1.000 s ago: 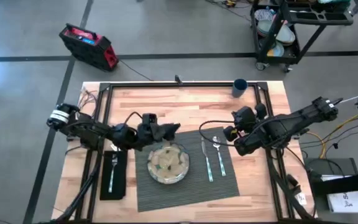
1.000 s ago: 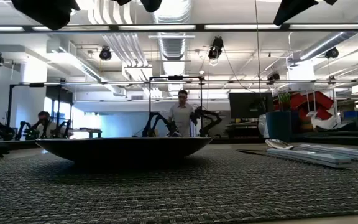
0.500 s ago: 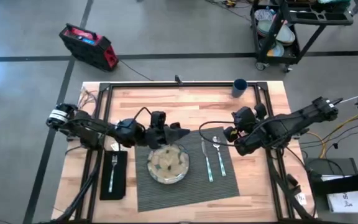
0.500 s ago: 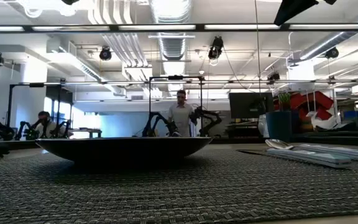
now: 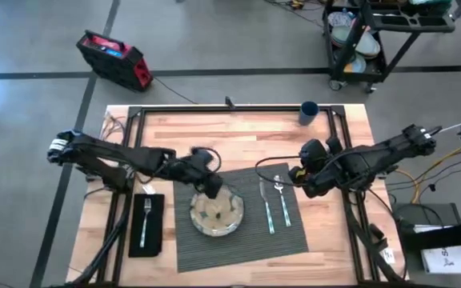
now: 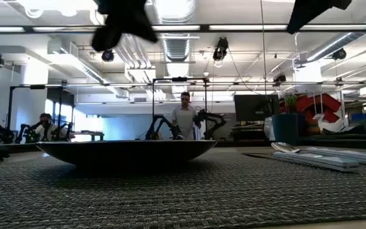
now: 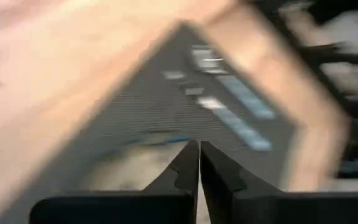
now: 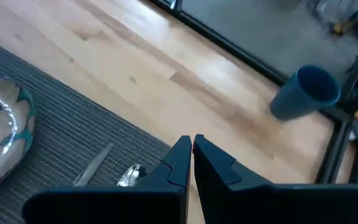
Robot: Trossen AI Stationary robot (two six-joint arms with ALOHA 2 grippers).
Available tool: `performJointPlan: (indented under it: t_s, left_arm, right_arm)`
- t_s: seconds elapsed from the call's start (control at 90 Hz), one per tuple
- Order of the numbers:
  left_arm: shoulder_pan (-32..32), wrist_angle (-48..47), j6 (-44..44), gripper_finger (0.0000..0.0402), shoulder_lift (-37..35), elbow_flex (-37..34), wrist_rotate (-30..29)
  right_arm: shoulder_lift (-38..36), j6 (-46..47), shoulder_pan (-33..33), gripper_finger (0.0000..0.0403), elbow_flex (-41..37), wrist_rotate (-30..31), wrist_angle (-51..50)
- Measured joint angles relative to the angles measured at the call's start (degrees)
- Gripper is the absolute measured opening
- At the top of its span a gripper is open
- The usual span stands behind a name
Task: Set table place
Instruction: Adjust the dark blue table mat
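Observation:
The dark ribbed placemat (image 5: 238, 228) lies on the table (image 5: 214, 132). It carries the round plate (image 5: 217, 210), the knife (image 5: 266, 206) and the spoon (image 5: 281, 200). The fork (image 5: 145, 220) lies on the black napkin (image 5: 146, 240) left of the mat. The dark blue cup (image 5: 309, 112) stands upright at the far edge. My left gripper (image 5: 212, 186) hangs shut above the plate's far-left rim, clear of it in the low view (image 6: 122, 25). My right gripper (image 5: 298, 173) hovers shut beyond the mat's far right corner, near the spoon's bowl (image 8: 129, 175).
Black metal rails (image 5: 138, 152) run along the table's sides and far edge. Bare wood (image 8: 185, 81) lies between the mat and the cup (image 8: 306, 93). A red case (image 5: 114, 58) and a cart (image 5: 374, 36) stand on the floor beyond the table. People show far off in the room (image 6: 184, 114).
My left gripper has gone toward the table's right edge, then tipped its fingers downward and come lower over the plate's far-left rim; it now shows at the top of the low view. The place setting has not moved.

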Motion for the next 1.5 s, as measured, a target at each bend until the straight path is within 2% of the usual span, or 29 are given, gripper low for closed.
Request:
performJointPlan:
  t_s: [0.122,0.256,0.311,0.356,0.433,0.489,0.544,0.611,0.7,0.811,1.0,1.122,1.244,1.5]
  left_arm:
    - [1.85,-0.12,-10.47,0.0001,-0.28,3.31,-2.46]
    - [4.85,3.88,-20.94,0.0010,0.56,3.87,-13.17]
    - [8.45,8.54,-21.88,0.0013,0.50,3.15,-12.81]
    - [11.87,18.04,-16.51,0.0012,-0.45,1.38,-7.35]
    - [18.03,42.13,-6.15,0.0006,-1.50,-3.19,13.20]
    - [22.07,57.60,-8.35,0.0002,-1.49,-6.64,27.63]
    - [25.79,67.53,-13.90,0.0001,-1.18,-9.66,35.66]
    - [30.52,74.10,-19.83,0.0001,-1.43,-13.38,38.80]
    - [36.06,84.90,-23.31,0.0000,-1.70,-17.96,40.96]
    - [39.20,98.93,-28.32,0.0000,-2.40,-22.75,43.47]
    - [39.77,126.71,-21.00,0.0000,-2.29,-28.83,43.49]
    - [39.70,127.27,-19.77,0.0003,-4.20,-30.70,43.87]
    - [38.77,127.93,-18.36,0.0024,-5.98,-30.67,44.08]
    - [38.48,127.90,-21.38,0.0117,-7.33,-28.07,43.30]
  right_arm:
    - [0.00,6.47,-0.76,0.0002,1.40,0.15,0.71]
    - [0.00,11.16,-2.30,0.0002,3.04,0.54,3.33]
    - [0.00,10.97,-3.44,0.0002,3.56,0.55,5.20]
    - [0.00,10.24,-4.38,0.0002,3.84,0.55,6.42]
    - [0.00,9.71,-5.93,0.0002,3.91,0.62,7.98]
    - [0.00,9.58,-6.97,0.0002,3.91,0.65,8.93]
    - [0.08,9.26,-7.98,0.0002,3.91,0.70,9.37]
    - [0.13,9.18,-8.62,0.0002,3.89,0.82,9.34]
    - [0.13,9.15,-8.95,0.0002,3.84,2.20,9.34]
    - [0.13,9.12,-9.04,0.0002,3.82,3.98,9.35]
    - [0.14,9.86,-9.25,0.0002,3.80,5.08,9.63]
    - [0.15,9.86,-9.29,0.0002,3.80,5.09,9.79]
    - [0.15,9.79,-9.40,0.0002,3.80,5.84,10.26]
    - [0.17,8.36,-9.40,0.0002,3.69,8.61,12.36]
